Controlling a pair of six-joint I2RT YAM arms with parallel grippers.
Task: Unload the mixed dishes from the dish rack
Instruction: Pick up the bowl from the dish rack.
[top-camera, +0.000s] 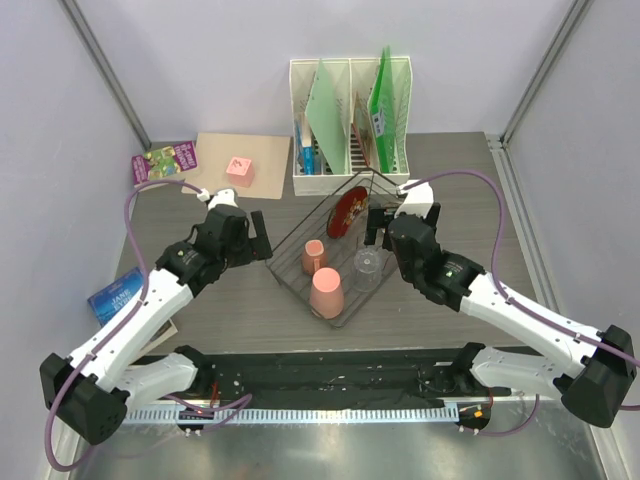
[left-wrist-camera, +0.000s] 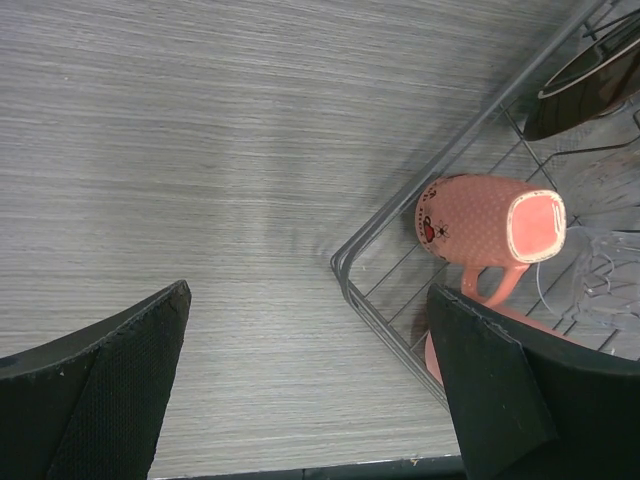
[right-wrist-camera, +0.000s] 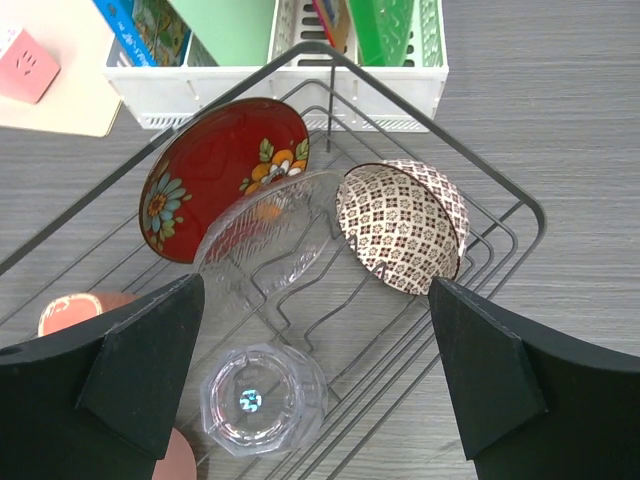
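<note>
The black wire dish rack (top-camera: 318, 220) sits at mid-table, turned like a diamond. In it are a small pink cup (top-camera: 313, 256), a larger pink cup (top-camera: 327, 293) upside down, a clear glass (top-camera: 366, 268) and the red flowered plate (top-camera: 347, 213) standing on edge. My left gripper (top-camera: 258, 237) is open and empty over bare table by the rack's left corner (left-wrist-camera: 400, 340), with the small cup (left-wrist-camera: 480, 222) beyond it. My right gripper (top-camera: 378, 222) is open and empty above the rack, over the glass (right-wrist-camera: 262, 400) and the plate (right-wrist-camera: 215, 170).
A clear glass plate (right-wrist-camera: 265, 235) and a brown-patterned bowl (right-wrist-camera: 400, 225) also stand in the rack. A white file holder (top-camera: 350, 125) stands right behind it. A pink block (top-camera: 240, 171) on a tan mat, a purple booklet (top-camera: 163, 160) and a blue book (top-camera: 120, 292) lie at the left.
</note>
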